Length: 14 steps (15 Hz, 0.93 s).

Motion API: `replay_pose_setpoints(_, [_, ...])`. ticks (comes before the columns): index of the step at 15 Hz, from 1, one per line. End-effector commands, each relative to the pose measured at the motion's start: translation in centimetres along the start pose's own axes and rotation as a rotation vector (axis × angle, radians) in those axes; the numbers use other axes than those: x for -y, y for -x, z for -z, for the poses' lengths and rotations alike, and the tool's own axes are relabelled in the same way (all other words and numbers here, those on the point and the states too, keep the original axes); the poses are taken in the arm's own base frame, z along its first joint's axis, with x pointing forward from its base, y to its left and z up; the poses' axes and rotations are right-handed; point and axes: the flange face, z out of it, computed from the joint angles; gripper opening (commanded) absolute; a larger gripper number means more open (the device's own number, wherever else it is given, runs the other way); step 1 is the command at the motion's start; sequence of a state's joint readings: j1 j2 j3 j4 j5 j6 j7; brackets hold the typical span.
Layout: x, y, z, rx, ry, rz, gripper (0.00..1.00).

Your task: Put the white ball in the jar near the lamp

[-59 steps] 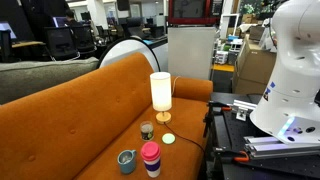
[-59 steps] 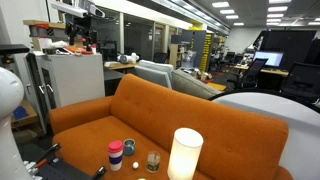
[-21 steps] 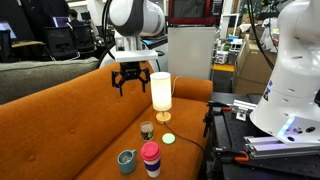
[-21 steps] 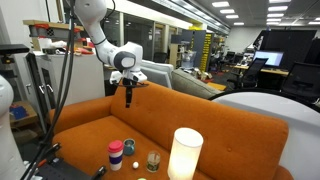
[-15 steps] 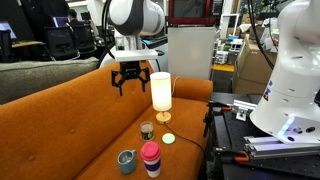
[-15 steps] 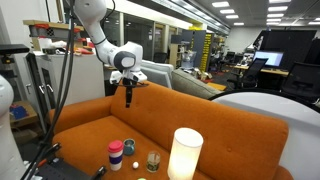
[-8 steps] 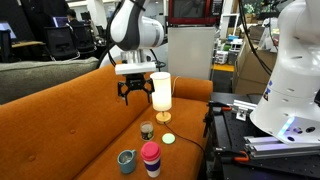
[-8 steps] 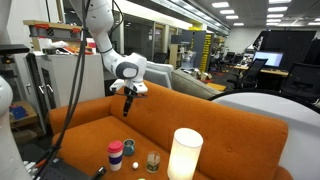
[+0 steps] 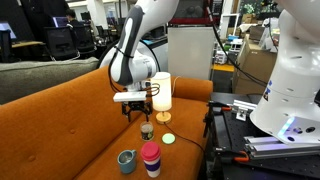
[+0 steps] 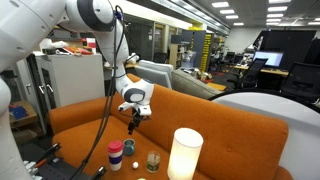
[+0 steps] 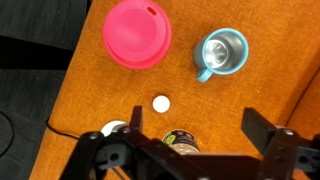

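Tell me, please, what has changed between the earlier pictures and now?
The arm swung in and lowered its open hand from above the sofa back to well above the jar by the lamp; it holds nothing. The jar, lamp, teal mug and pink cup stayed put.

No text, label, brand or number can be read in any view.

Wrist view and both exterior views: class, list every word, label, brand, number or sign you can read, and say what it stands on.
No text can be read in any view.
Pink lid, teal mug, white ball, lamp: no print shows.
Cardboard box: any marks are too small and blurred to read.
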<state>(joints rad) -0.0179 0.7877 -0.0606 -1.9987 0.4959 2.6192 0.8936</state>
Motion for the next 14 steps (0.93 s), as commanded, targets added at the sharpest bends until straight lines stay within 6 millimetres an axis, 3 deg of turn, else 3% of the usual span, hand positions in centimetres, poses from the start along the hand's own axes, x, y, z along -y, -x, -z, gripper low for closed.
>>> replay_pose_setpoints(1, [0.3, -0.3, -0.9, -0.001, 0.008, -0.023, 1.0])
replay_pose_setpoints(3, [0.3, -0.5, -2.0, -0.001, 0.019, -0.03, 1.0])
replay_pose_setpoints(10, [0.5, -0.7, -1.7, 0.006, 0.013, -0.038, 1.0])
replay_pose_setpoints(14, [-0.3, -2.5, -5.0, 0.008, 0.034, -0.086, 1.0])
